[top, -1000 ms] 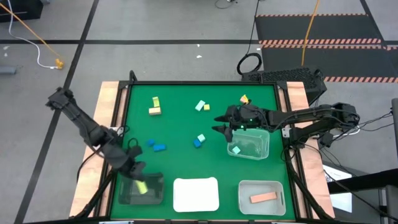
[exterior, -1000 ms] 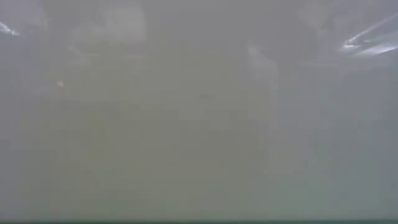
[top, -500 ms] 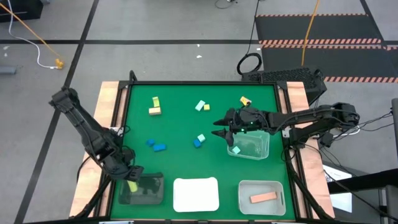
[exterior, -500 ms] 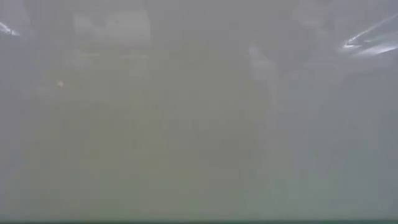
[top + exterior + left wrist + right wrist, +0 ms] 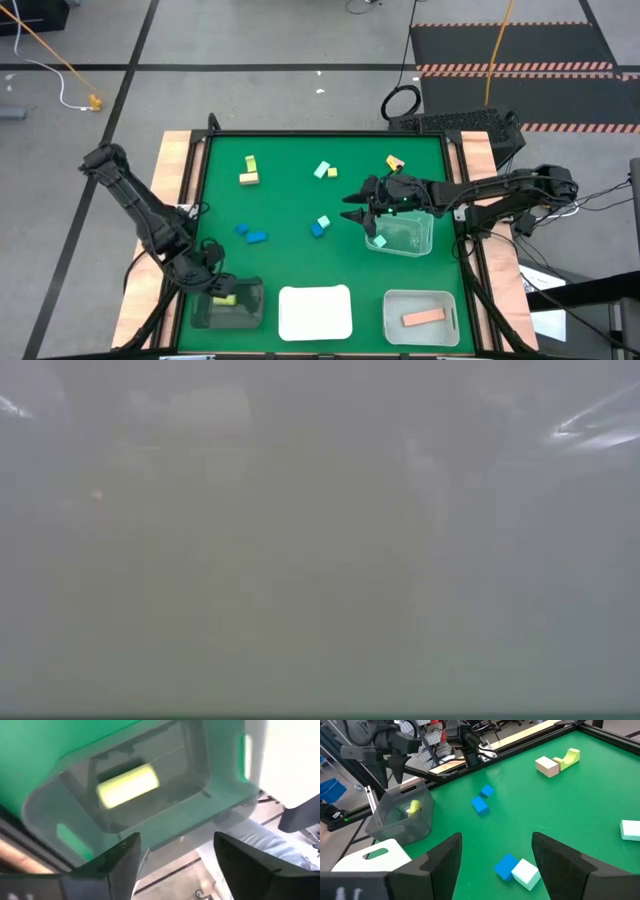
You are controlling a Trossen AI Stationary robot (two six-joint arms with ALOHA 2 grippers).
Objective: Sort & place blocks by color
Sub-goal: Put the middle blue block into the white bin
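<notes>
The blocks (image 5: 253, 237) are judged light, rigid and smooth; grip each across two flat parallel faces. They are small cubes and bars in yellow-green, blue, mint and tan, scattered on the green bench (image 5: 290, 260). One yellow-green block (image 5: 128, 784) lies in the dark tray (image 5: 250, 310) at near left. The left claw (image 5: 210, 283) stands open above it. The right claw (image 5: 357, 212) is open and empty beside the clear tray (image 5: 418, 240).

The right hand (image 5: 492, 855) hung with fingers apart over the green surface (image 5: 570, 815). At about eleven o'clock a yellow-green block (image 5: 413, 807) lay in the dark tray (image 5: 402, 822), the left hand (image 5: 395, 757) above it. A blue block (image 5: 507, 866) touched a mint block (image 5: 526, 873).
</notes>
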